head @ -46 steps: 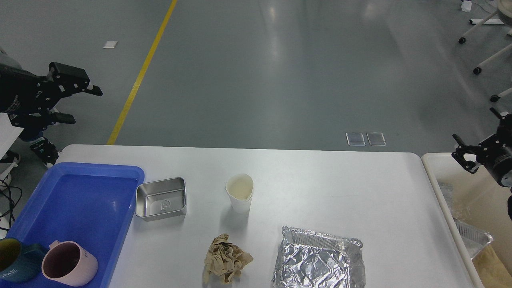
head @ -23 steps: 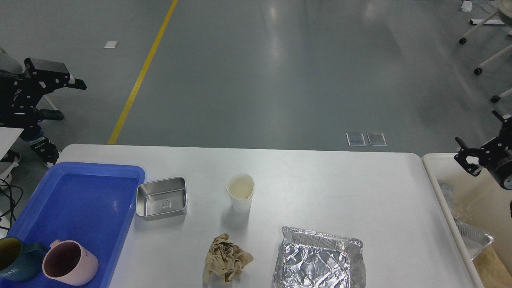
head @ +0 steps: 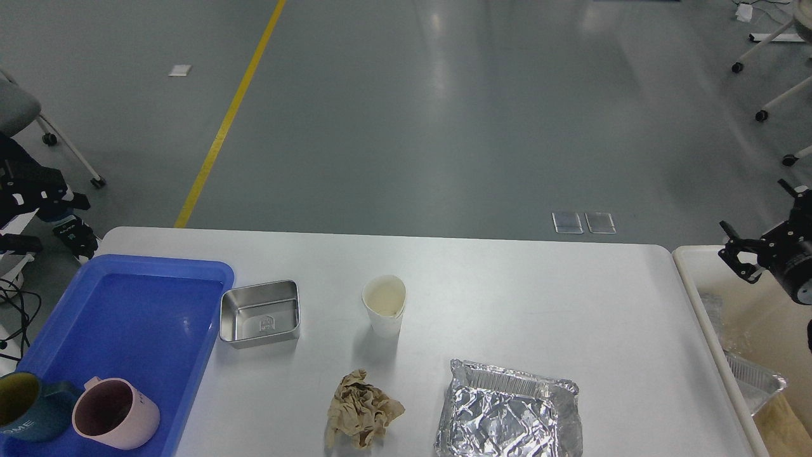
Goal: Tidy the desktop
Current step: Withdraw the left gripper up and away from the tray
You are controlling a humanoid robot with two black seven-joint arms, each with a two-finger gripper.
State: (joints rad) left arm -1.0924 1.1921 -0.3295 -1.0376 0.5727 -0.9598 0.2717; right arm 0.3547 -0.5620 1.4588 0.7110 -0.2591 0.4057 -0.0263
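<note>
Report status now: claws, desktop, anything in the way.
Right claw open, empty, above the cream bin. Left claw mostly out of view. Desktop holds steel tin, paper cup, crumpled paper, foil tray. Nothing in the way.

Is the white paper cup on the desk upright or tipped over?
Upright. The paper cup stands on its base on the desktop, its open mouth facing up and its pale inside visible.

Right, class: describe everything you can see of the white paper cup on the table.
The paper cup is white and cone-like, wider at the mouth than at the base, with a slightly bent rim. It stands upright and open on the desktop; its cream inside looks empty. It is apart from all else: the metal tin to its left, the crumpled brown paper in front.
</note>
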